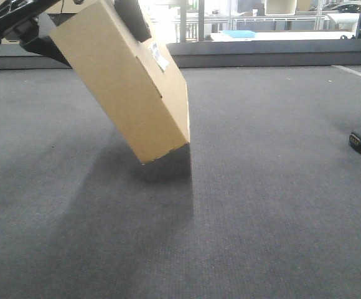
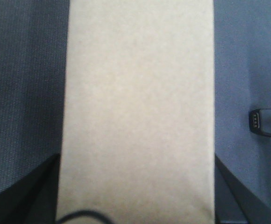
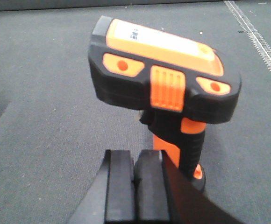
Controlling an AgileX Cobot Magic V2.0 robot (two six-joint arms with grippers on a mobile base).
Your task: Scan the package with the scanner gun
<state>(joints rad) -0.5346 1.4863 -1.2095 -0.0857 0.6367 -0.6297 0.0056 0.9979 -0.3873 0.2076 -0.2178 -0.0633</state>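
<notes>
Currently | left gripper (image 2: 135, 193) clamped on tilted package (image 1: 127, 87), label (image 1: 160, 57) turned rightward, likely for scanning | right gripper (image 3: 135, 186) fingers together, just in front of upright scanner gun (image 3: 166, 79)

I find no word or number here plain enough to read. The package (image 1: 127, 81) carries a small white label (image 1: 160, 57) on the face that tilts upward, close to one long edge. Its dark print is too fine to make out. On the scanner gun (image 3: 166, 70), the orange top of the head bears a pale sticker (image 3: 154, 39) with a few tiny dark marks near one end, equally illegible to me.
</notes>
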